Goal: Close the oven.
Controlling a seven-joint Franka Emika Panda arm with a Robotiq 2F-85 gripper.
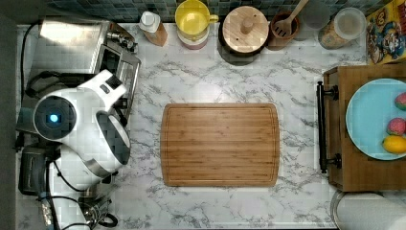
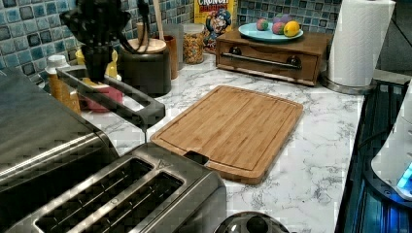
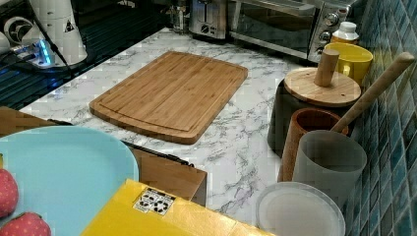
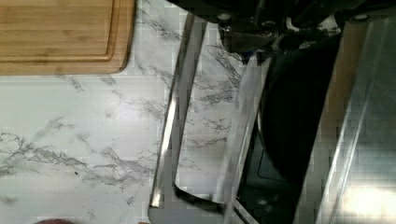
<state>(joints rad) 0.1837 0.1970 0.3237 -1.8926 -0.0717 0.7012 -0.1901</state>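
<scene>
By the tiles [image 2: 29, 43] — cereal box [image 2: 212, 19] reading "CRUNCH"; oven [image 2: 43, 141] door [image 2: 111, 99] ajar.

**Bystanders on the marble counter**

A bamboo cutting board [image 1: 220, 144] lies mid-counter. Along the far tiled wall stand a yellow mug [image 1: 192, 19], a wooden-lidded canister [image 1: 245, 28] and what looks like a cereal jar [image 1: 341, 27]. A blue plate [image 1: 371, 117] carries fruit.

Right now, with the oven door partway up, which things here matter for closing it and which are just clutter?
For the job:
oven
oven door
tool at the door

Just lying about:
cutting board
two-slot toaster
yellow mug
blue plate of fruit
paper towel roll
cereal box
</scene>
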